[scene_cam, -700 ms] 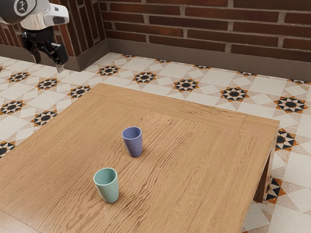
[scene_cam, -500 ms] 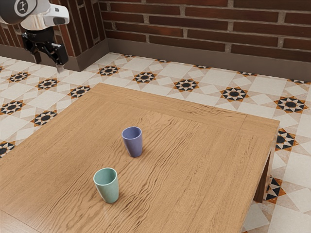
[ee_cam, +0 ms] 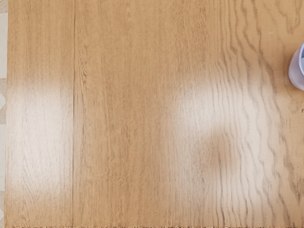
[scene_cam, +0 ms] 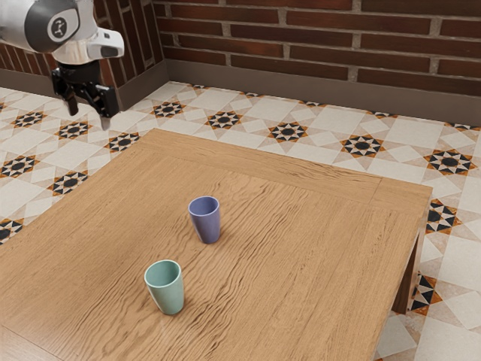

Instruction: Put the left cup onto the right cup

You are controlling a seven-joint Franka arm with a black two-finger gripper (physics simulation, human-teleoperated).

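Observation:
A purple cup (scene_cam: pixel 204 219) stands upright near the middle of the wooden table (scene_cam: pixel 316 248). A teal cup (scene_cam: pixel 164 286) stands upright nearer the front, toward the exterior view's left of the purple one. My gripper (scene_cam: pixel 89 114) hangs high above the table's far left corner, well away from both cups, open with nothing between its fingers. In the wrist view the purple cup's rim (ee_cam: pixel 298 66) peeks in at the edge, over bare table wood (ee_cam: pixel 142 118).
Patterned floor tiles (scene_cam: pixel 68 143) surround the table, and a brick wall (scene_cam: pixel 316 37) runs along the back. The table's right edge (scene_cam: pixel 415 248) drops off to the floor.
My arm has shifted toward the exterior view's right and slightly lower, closer to the table's far left corner. Both cups stand where they were.

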